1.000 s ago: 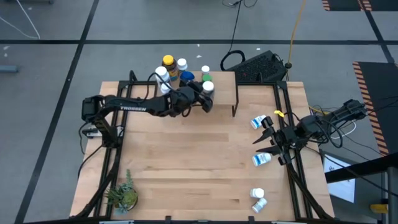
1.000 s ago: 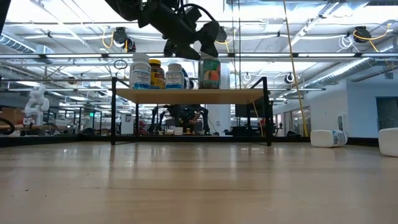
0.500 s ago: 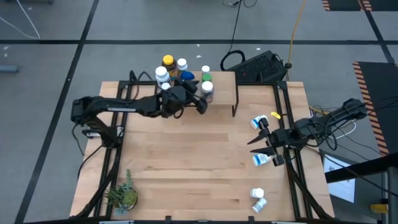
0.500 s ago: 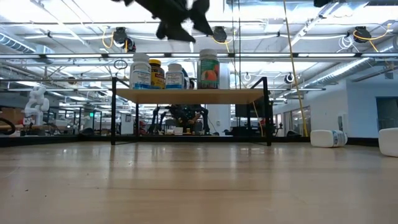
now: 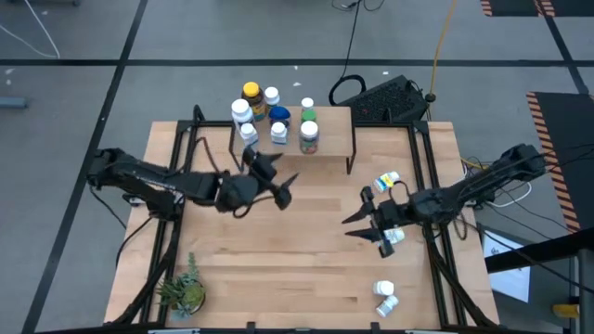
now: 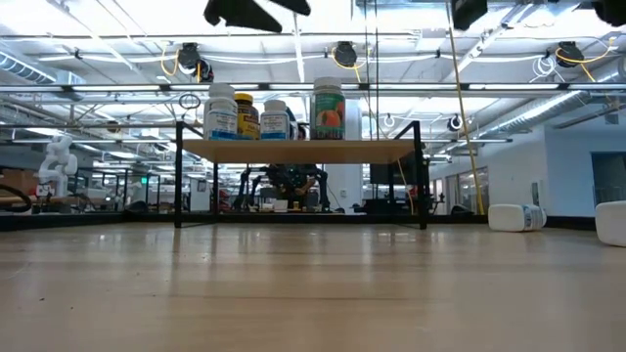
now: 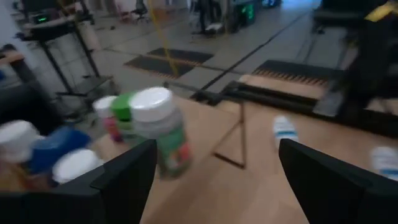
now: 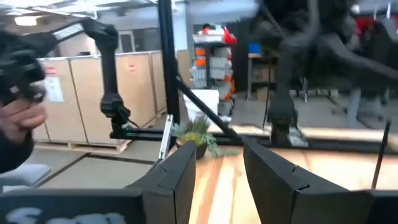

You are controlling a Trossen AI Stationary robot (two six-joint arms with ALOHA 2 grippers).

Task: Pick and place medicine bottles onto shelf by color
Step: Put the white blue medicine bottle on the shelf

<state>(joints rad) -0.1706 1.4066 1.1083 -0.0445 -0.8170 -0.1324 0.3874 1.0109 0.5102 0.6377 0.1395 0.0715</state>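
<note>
Wooden surface holds loose bottles at its right edge, so the empty, part-open right pincer should descend squarely; left pincer hangs open, empty.

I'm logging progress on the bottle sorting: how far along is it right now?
Done: several bottles stand on the shelf, the latest a white-capped bottle at its front. In hand: nothing; the left gripper is open and empty over the table, and the right gripper hovers near a lying white bottle. Left: four white bottles on the table's right side.
</note>
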